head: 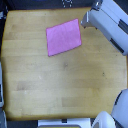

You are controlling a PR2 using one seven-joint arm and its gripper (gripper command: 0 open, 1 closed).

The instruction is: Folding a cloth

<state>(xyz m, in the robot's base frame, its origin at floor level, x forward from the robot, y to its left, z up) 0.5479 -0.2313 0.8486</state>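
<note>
from the exterior view's left: the wooden tabletop (60,85) is mostly bare, and the cloth (64,37) lies flat toward its far edge, a little skewed, one layer as far as i can judge, so no fold looks made yet. spread out like that, its corners are free to pick. my gripper (85,21) hangs at the far right corner of the tabletop, just beside the cloth's upper right corner, perhaps touching it. whether my jaws are apart or together i cannot tell; the picture is too blurred.
</note>
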